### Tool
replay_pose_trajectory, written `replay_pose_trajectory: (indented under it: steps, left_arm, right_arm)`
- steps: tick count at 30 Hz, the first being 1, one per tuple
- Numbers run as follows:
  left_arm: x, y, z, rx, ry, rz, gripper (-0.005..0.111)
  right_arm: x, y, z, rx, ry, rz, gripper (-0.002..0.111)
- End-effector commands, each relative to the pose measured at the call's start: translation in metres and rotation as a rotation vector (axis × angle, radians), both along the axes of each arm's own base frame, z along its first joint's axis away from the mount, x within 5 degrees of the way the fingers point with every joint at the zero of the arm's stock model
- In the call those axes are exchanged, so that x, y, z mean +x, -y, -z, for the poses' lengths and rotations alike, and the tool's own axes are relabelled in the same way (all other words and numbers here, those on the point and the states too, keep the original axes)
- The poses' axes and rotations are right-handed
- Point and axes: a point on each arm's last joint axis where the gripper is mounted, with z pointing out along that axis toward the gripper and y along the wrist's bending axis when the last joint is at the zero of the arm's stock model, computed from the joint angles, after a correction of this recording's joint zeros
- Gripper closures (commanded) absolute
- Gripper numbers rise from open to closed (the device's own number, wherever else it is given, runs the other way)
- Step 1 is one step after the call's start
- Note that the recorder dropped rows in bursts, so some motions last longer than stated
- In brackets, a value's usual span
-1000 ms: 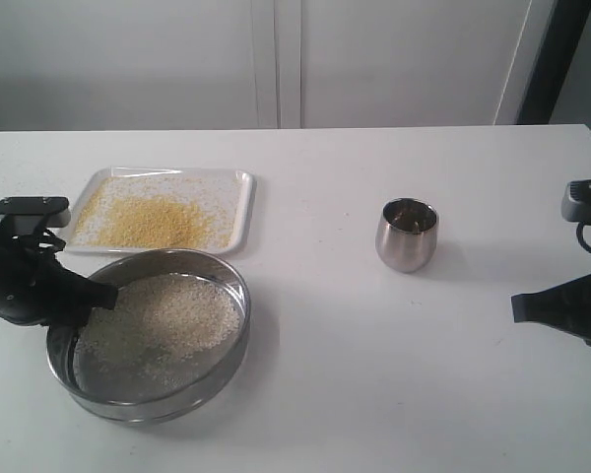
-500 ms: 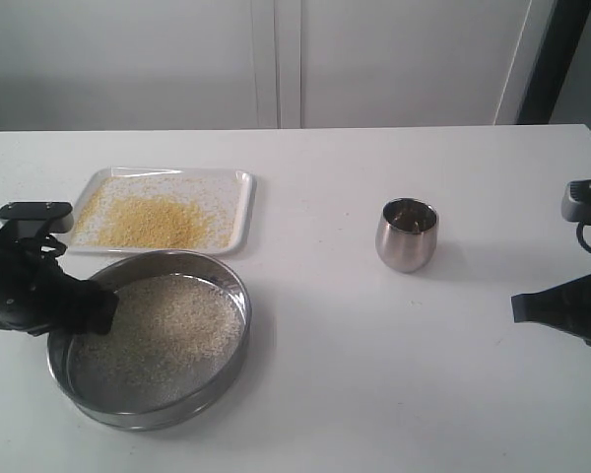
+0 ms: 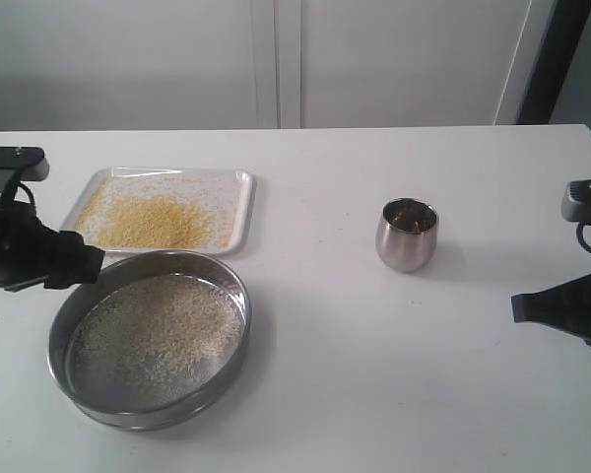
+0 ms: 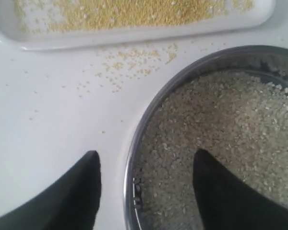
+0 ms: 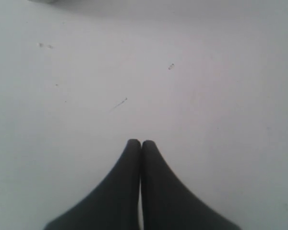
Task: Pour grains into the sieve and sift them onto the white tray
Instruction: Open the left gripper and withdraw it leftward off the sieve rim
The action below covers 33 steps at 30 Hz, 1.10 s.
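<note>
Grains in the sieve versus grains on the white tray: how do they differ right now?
The sieve grains are pale off-white; the tray grains are golden-yellow. The sieve grains spread across the sieve mesh; the tray grains sit heaped in the middle of the white tray, thinner toward its rim. Both are fine, loose granules.

Our left gripper (image 4: 146,153) straddles the shiny rim of the round steel sieve (image 4: 133,143); just beyond its jaws lies the flat white rectangular tray (image 4: 134,35). Ahead of our closed right gripper (image 5: 141,143) the white table (image 5: 206,86) lies open.
</note>
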Motion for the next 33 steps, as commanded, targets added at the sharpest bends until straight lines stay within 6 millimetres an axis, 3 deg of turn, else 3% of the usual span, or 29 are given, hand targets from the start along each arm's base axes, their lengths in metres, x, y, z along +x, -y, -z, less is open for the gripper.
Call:
replay_pose_trajectory:
  steps: [1, 5, 13, 19, 20, 23, 27, 33]
  left_arm:
    - [-0.008, -0.003, -0.019, 0.033, 0.069, 0.037, 0.068]
    - [-0.014, -0.006, -0.037, 0.096, 0.124, 0.099, 0.106]
    - [-0.019, -0.017, -0.065, 0.187, 0.062, 0.177, 0.107]
    - [-0.027, -0.048, -0.081, 0.285, -0.102, 0.007, 0.107]
    - [-0.033, -0.058, -0.088, 0.356, -0.096, -0.073, 0.107]
    - [-0.049, -0.063, -0.109, 0.357, -0.015, -0.145, 0.107]
    - [-0.072, -0.056, -0.128, 0.213, 0.085, -0.17, 0.107]
    - [-0.107, -0.055, -0.121, 0.144, 0.136, -0.189, 0.107]
  right_arm:
    - [0.0, 0.001, 0.0, -0.003, 0.008, 0.002, 0.108]
    - [0.0, 0.001, 0.0, -0.003, 0.008, 0.002, 0.108]
    - [0.0, 0.001, 0.0, 0.007, 0.007, 0.017, 0.108]
    - [0.0, 0.001, 0.0, 0.007, 0.007, 0.017, 0.108]
    - [0.0, 0.001, 0.0, 0.007, 0.007, 0.017, 0.108]
    - [0.0, 0.001, 0.0, 0.007, 0.007, 0.017, 0.108]
    - [0.0, 0.001, 0.0, 0.007, 0.007, 0.017, 0.108]
    - [0.0, 0.001, 0.0, 0.007, 0.007, 0.017, 0.108]
